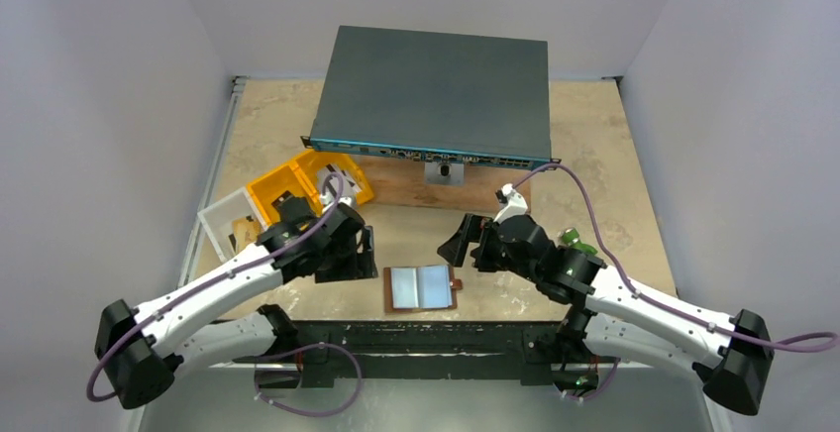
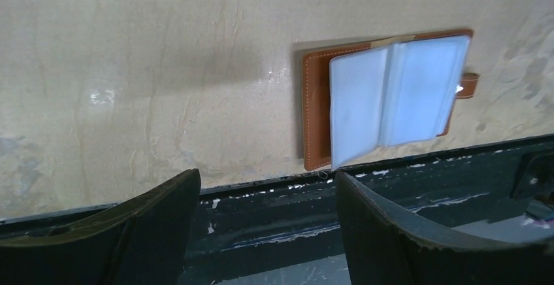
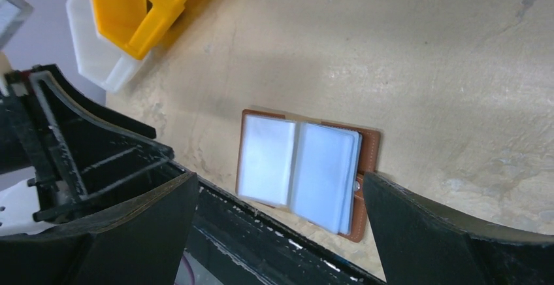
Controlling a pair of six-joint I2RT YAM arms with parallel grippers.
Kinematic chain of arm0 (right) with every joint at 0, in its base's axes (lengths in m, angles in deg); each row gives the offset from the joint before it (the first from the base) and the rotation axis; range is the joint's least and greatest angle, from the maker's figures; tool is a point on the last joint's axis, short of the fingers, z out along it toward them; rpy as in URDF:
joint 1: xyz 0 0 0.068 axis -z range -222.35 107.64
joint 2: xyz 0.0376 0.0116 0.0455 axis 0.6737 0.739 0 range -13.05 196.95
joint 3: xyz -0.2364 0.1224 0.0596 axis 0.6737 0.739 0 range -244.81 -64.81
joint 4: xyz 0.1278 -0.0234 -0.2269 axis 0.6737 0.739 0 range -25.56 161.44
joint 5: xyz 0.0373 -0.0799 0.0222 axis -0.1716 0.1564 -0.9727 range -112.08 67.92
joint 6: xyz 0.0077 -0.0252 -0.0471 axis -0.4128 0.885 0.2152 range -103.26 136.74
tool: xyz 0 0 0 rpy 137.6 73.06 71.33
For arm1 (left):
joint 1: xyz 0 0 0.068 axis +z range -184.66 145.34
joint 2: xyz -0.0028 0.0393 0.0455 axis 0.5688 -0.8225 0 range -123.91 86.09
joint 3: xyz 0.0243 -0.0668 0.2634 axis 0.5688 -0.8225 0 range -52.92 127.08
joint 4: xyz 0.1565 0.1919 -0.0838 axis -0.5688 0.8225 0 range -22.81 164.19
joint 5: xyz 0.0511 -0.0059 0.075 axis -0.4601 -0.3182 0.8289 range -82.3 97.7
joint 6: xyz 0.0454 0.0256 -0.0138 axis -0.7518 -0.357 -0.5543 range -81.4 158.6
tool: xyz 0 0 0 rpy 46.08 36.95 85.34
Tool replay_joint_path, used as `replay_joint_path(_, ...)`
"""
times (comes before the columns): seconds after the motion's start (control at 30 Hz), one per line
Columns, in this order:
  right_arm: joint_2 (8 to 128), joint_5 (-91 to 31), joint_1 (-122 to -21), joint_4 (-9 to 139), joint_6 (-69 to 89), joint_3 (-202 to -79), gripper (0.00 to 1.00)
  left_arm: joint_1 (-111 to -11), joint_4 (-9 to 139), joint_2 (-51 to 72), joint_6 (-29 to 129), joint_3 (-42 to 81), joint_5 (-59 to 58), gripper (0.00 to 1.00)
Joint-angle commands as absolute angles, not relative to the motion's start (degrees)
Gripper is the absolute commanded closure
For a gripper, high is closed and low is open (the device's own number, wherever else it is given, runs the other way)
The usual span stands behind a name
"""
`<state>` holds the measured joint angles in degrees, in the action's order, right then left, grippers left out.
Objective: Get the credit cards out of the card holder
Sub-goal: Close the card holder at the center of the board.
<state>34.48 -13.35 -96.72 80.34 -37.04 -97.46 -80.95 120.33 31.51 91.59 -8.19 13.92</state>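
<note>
Two arms lean inward — left arm [image 1: 218,288], right arm [image 1: 654,305] — jaws wide, empty, flanking open card holder [image 1: 422,287].

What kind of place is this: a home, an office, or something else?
Probably a robotics lab test bench: a left arm and right arm bolted to a table, plain panels walling it in, and a rack network switch on it.

The mottled beige table [image 1: 614,155] I work on carries the card holder [image 1: 421,287], lying open and flat at its near edge with the pale pockets facing up. To my left, a yellow tray [image 1: 282,179] sits just beside a clear box [image 1: 220,219]. Farther back, a wooden board [image 1: 396,182] lies under a flat dark grey device [image 1: 436,90].
</note>
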Motion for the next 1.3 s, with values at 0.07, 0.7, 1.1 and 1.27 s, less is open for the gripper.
replay_joint_path(0.07,34.94,-10.68,-96.75,79.09,-39.88,-95.36,0.01,-82.83,106.44,26.79,91.17,-14.07,8.22,0.27)
replay_joint_path(0.7,45.68,-12.92,-96.76,74.63,-40.14,-92.0,0.1,-82.74,91.1,22.16,87.86,-21.62,-1.28,0.31)
replay_joint_path(1.1,50.64,-13.31,-96.75,73.65,-40.39,-91.48,0.46,-82.78,86.36,16.4,87.96,-22.81,-3.04,0.51)
replay_joint_path(1.27,52.83,-13.58,-96.89,72.87,-40.57,-90.77,0.54,-82.76,85.24,15.7,88.32,-22.61,-4.04,0.57)
